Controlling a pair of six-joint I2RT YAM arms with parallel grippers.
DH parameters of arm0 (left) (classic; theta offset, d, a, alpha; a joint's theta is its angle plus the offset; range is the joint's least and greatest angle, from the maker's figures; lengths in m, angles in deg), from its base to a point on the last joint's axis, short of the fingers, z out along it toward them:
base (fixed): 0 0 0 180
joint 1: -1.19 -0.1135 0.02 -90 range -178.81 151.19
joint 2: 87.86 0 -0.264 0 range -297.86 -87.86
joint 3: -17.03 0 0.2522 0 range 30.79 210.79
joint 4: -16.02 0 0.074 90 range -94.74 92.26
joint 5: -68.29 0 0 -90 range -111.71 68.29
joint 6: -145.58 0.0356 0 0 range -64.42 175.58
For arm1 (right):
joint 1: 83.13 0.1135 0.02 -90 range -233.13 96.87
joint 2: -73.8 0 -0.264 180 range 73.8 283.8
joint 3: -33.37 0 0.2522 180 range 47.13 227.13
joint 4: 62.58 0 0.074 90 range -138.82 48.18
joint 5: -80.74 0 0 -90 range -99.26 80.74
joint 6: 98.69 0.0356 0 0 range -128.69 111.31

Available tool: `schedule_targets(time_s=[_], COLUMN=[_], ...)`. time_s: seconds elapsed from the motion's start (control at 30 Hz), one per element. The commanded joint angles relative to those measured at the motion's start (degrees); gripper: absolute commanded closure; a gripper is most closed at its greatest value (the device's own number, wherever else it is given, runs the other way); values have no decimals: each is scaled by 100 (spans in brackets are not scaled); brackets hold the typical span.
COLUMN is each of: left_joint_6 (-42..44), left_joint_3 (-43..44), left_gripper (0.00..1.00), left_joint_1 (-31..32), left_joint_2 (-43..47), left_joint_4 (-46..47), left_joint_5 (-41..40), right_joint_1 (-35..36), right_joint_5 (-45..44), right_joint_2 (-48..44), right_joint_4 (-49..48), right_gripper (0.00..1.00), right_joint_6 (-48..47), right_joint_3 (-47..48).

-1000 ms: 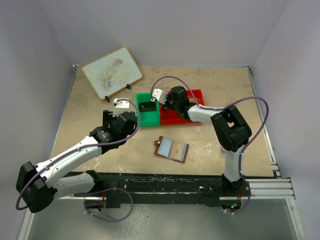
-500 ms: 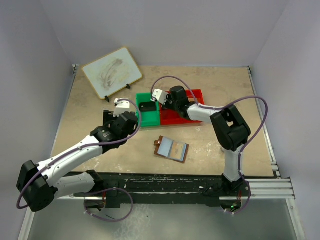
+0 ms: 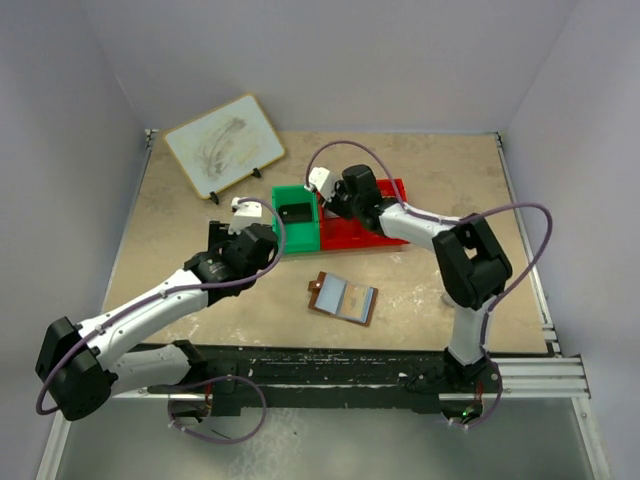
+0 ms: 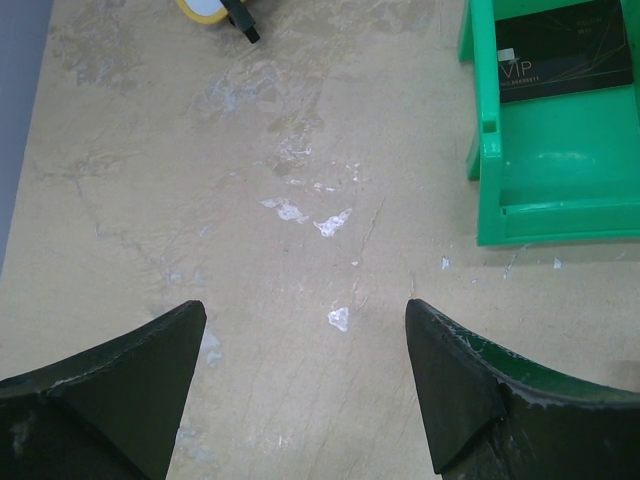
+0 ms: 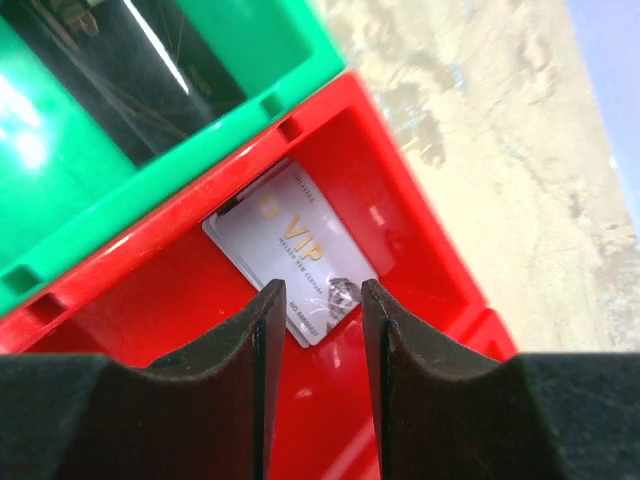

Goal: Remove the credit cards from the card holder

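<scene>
The card holder (image 3: 343,298), a brown bifold with pale blue-grey inner panels, lies open on the table in front of the bins. A black VIP card (image 3: 295,212) lies in the green bin (image 3: 297,240); it also shows in the left wrist view (image 4: 565,55). A silver VIP card (image 5: 290,245) lies flat in the red bin (image 5: 420,200). My right gripper (image 5: 320,290) hovers just above that card, jaws narrowly apart and empty; it is over the red bin's left end (image 3: 332,207). My left gripper (image 4: 305,320) is wide open and empty over bare table left of the green bin (image 4: 560,170).
A white drawing board (image 3: 224,145) stands on its feet at the far left; one foot (image 4: 240,20) shows in the left wrist view. The red bin (image 3: 370,235) adjoins the green one near the table's middle. Walls close in the table on three sides.
My right gripper has drawn back a little toward the far side over the red bin, and its elbow has swung right. The left arm has barely shifted.
</scene>
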Motion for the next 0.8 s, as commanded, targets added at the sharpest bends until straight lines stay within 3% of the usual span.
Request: schedule_targets(time_s=[0.0,0.2,0.33,0.5,0.67,0.77], left_joint_6=[90,74,97,72,-368,-947], left_joint_3=[226,223,213,219,208,30], left_gripper=[22,22,22,23,23,25], left_joint_1=[-17,-12,-18,-16,-11,-19], left_joint_2=[-28,-51,-91,-164,-136,-54], left_joint_4=[67,64,83,126,143,354], left_joint_5=[63,130,254,555,1327,2200], right_joint_1=[-11,-12,-49,-45,-44,-39], right_joint_5=[371,-168,-538,319,129,143], right_joint_2=[-1043,-2258,-3270,-3753,-3961,-4087], right_joint_4=[-151,-262,-86,932,1423,1628], right_gripper=[60,60,49,50,53,54], right_joint_6=[715,2006,4185,5878,7016,7395], right_joint_3=[8,-657,-1478,-2374,-3255,-3403])
